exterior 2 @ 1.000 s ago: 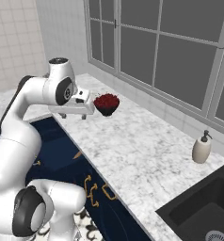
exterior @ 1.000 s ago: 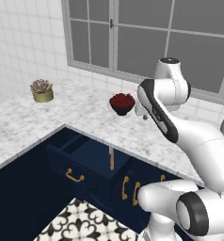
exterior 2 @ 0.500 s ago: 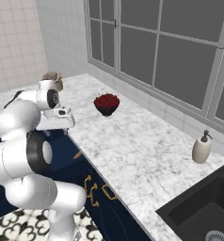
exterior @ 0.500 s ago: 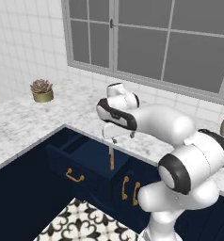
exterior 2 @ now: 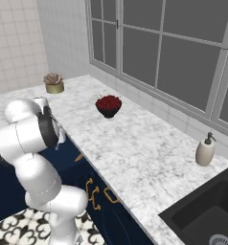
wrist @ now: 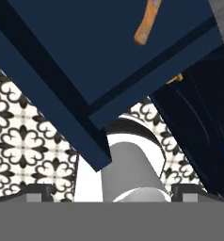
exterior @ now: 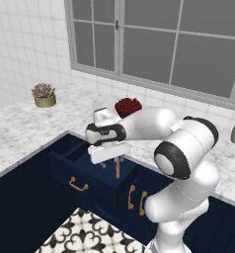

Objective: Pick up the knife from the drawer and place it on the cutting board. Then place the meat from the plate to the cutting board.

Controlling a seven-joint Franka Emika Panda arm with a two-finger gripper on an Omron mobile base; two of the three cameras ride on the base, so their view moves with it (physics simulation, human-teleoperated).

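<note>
Now the pincer (exterior: 105,154) (jaws apparently wide) hovers over the drawer (exterior: 90,170).

Gripper (exterior: 105,154) spread wide over open drawer (exterior: 77,165); knife (exterior: 117,167) handle lying flat inside.

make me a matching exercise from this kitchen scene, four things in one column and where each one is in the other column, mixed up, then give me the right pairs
Things:
1. knife
2. bowl of red berries
3. potted succulent
4. soap dispenser

Places:
A. on the counter beside the sink
B. inside the open drawer
C. on the counter in front of the window
D. on the counter by the tiled wall, at the far corner

Pairs: 1-B, 2-C, 3-D, 4-A
</note>
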